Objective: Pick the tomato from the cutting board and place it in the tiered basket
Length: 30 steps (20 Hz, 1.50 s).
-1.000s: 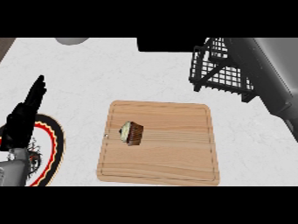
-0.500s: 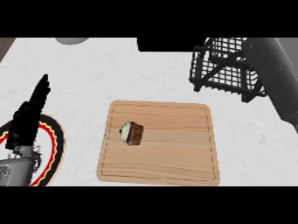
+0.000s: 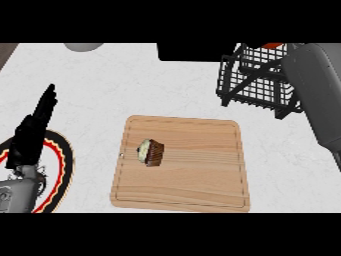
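Note:
No tomato lies on the wooden cutting board [image 3: 202, 185]; only a brown cupcake [image 3: 152, 152] with a pale top sits on its left half. The black wire tiered basket [image 3: 258, 80] stands at the upper right. My right forearm [image 3: 328, 105] runs up the right side to the basket's top. The right hand [image 3: 284, 46] is almost wholly cut off by the view's upper edge. A small red sliver [image 3: 272, 45] shows there above the basket. My left hand [image 3: 33, 130] rests open at the left, fingers straight and pointing up.
A plate with a red and black rim [image 3: 62, 170] lies at the lower left, under my left forearm. A grey round object [image 3: 84, 47] and a dark block [image 3: 191, 50] sit along the counter's far edge.
The right forearm has shifted slightly right, uncovering more of the basket, and the red sliver shows at its top end. The left hand has crept a little upward. The cupcake has not moved.

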Motion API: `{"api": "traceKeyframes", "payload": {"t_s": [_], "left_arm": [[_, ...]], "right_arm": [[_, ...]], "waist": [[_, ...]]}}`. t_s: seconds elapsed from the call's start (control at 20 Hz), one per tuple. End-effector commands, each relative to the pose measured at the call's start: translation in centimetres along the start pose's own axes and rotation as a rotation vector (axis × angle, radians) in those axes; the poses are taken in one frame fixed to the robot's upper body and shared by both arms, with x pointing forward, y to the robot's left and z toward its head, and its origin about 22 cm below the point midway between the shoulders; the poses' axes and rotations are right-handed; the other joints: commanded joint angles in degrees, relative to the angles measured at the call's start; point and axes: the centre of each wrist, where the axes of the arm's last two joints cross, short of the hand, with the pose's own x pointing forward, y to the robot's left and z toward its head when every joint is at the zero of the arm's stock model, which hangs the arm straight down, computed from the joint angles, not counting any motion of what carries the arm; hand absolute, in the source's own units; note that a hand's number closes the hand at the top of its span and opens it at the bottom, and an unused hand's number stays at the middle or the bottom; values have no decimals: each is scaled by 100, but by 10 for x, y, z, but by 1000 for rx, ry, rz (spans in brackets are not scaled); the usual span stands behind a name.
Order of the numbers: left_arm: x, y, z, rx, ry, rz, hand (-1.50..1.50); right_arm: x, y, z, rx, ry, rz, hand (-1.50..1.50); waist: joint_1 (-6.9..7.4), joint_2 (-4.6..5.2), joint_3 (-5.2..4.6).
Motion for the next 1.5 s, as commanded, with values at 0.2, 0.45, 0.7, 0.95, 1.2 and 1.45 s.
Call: {"api": "traceKeyframes", "payload": {"t_s": [0.2, 0.45, 0.7, 0.95, 1.2, 1.45], "left_arm": [[-13, -4, 6, -3, 11, 14, 0], [11, 3, 8, 2, 0, 8, 0], [-7, 1, 12, 22, 12, -7, 0], [-10, -1, 17, 14, 39, 11, 0], [7, 12, 12, 17, 32, 5, 0], [-6, 1, 20, 16, 27, 2, 0]], "right_arm": [[-24, 7, -1, -68, 51, -209, -150], [-29, -28, 9, -209, 3, -297, -150], [-60, -78, 6, -246, 112, -323, -150], [-79, -92, 40, -174, 215, -420, -150], [-148, -124, 74, -182, 220, -450, -150], [-201, -138, 120, -205, 179, -499, -150]], "waist": [[-16, 103, 101], [-81, 49, 103], [-132, 49, 100], [-221, 12, 101], [-231, 22, 106], [-204, 43, 105]]}}
